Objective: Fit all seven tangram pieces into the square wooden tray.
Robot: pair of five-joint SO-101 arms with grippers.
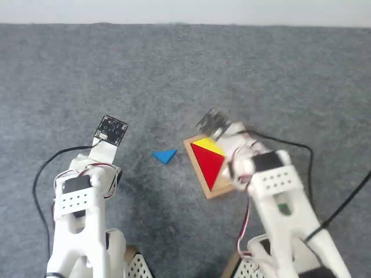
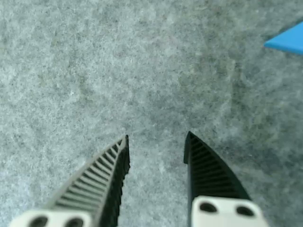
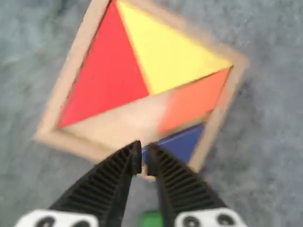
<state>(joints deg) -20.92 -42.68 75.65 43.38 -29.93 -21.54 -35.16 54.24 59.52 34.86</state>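
Note:
The square wooden tray (image 1: 197,169) lies right of centre on the grey carpet. Inside it are a red triangle (image 3: 109,75), a yellow triangle (image 3: 165,56), an orange piece (image 3: 199,97) and a dark blue piece (image 3: 177,142); part of the floor is bare. My right gripper (image 3: 144,156) hovers shut over the tray's rim beside the dark blue piece. A bit of green (image 3: 151,220) shows between the finger bases. A light blue triangle (image 1: 165,155) lies on the carpet left of the tray. My left gripper (image 2: 156,142) is open over bare carpet, the light blue triangle (image 2: 289,40) off to one side.
The right arm (image 1: 272,179) covers the tray's near right part in the high view. The left arm (image 1: 81,197) stands at the lower left. Black cables trail beside both arms. Grey carpet stretches away toward the back edge.

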